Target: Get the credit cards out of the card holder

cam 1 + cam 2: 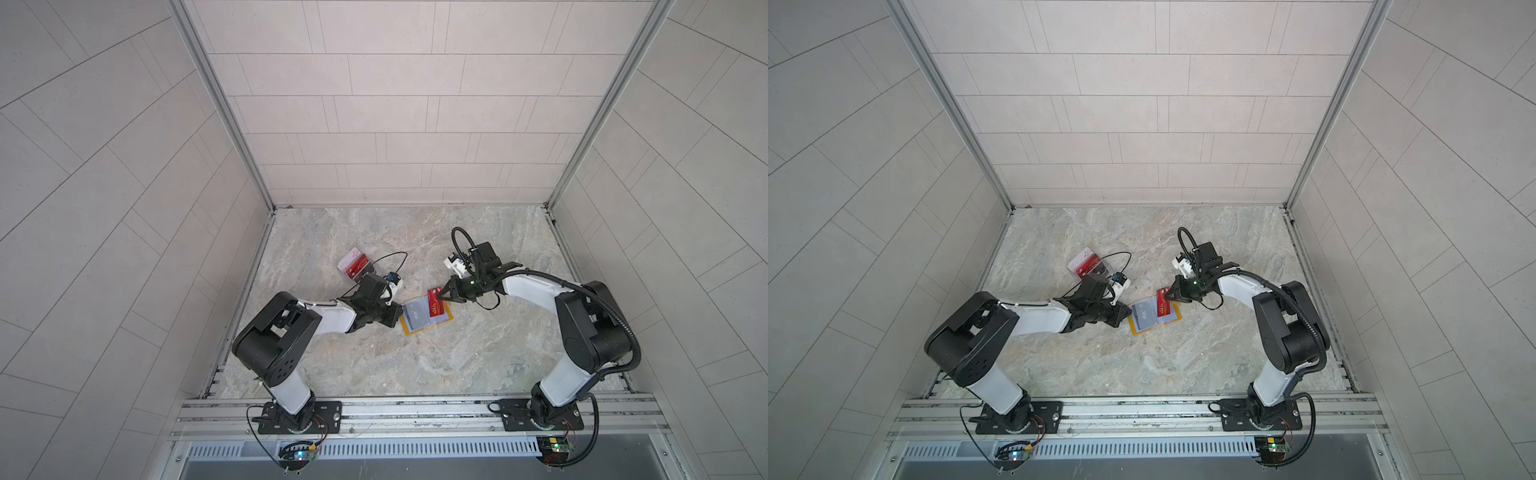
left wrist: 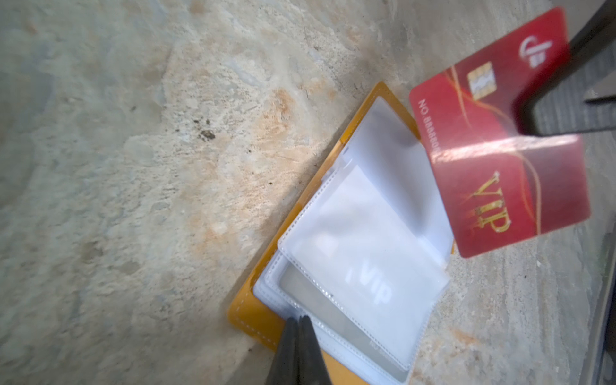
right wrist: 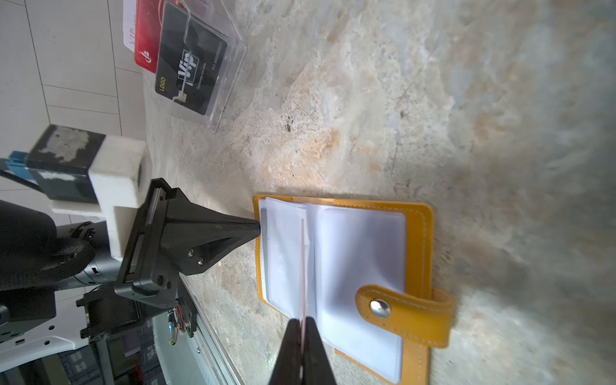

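My right gripper (image 3: 302, 322) is clamped tight on a red VIP card (image 2: 500, 160), raised over the card holder (image 3: 420, 233). The holder lies open about mid-worktop, its snap tab folded across the sleeves. My left gripper (image 2: 298, 320) has its jaws together at the holder's left edge; whether they pinch a sleeve or merely press, I cannot tell. Another Vip card (image 2: 366, 286) sits sleeved. A clear box (image 3: 228, 80) of cards stands toward the worktop's left edge.
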You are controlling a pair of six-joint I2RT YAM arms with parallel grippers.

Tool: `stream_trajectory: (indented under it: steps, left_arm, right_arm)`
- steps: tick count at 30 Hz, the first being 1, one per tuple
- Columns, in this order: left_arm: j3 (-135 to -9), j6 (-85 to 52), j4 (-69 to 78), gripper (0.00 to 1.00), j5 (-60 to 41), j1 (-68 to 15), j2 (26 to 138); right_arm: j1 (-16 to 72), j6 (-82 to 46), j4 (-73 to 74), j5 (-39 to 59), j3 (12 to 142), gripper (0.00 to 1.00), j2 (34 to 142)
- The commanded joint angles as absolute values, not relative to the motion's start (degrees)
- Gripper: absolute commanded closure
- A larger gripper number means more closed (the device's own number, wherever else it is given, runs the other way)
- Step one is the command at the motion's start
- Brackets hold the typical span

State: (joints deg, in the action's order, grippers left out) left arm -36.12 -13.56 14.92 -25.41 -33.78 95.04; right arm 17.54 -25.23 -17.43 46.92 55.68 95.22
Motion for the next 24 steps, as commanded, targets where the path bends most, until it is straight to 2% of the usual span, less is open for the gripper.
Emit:
stream_trajectory:
  steps: [1, 3, 7, 11, 14, 24]
  left_arm:
    - [-34.1, -15.7, 14.7, 0.86, -27.1, -33.9, 94.3]
    - [-34.7, -16.2, 14.6, 0.83, -26.8, -33.6, 93.8]
    - [-36.6, -15.9, 13.3, 0.74, -26.9, -33.3, 92.0]
    - [-39.4, -15.0, 10.2, 0.67, -27.9, -32.8, 89.1]
    - [-41.1, -14.3, 8.6, 0.57, -31.4, -32.0, 86.7]
    - [-42.4, -16.1, 7.3, 0.42, -44.4, -26.4, 74.8]
  right_arm:
    - [17.2, -21.8, -22.5, 44.0, 56.9, 0.98, 92.5]
    - [17.2, -21.0, -22.8, 44.5, 57.0, 0.98, 91.3]
    - [17.2, -20.4, -18.0, 52.3, 55.3, 0.98, 88.3]
    - [17.2, -17.6, -19.8, 54.3, 56.2, 0.98, 86.5]
    - [17.4, -16.9, -18.9, 57.2, 56.2, 0.98, 85.4]
    - [20.4, -11.5, -19.0, 64.7, 56.7, 0.98, 79.6]
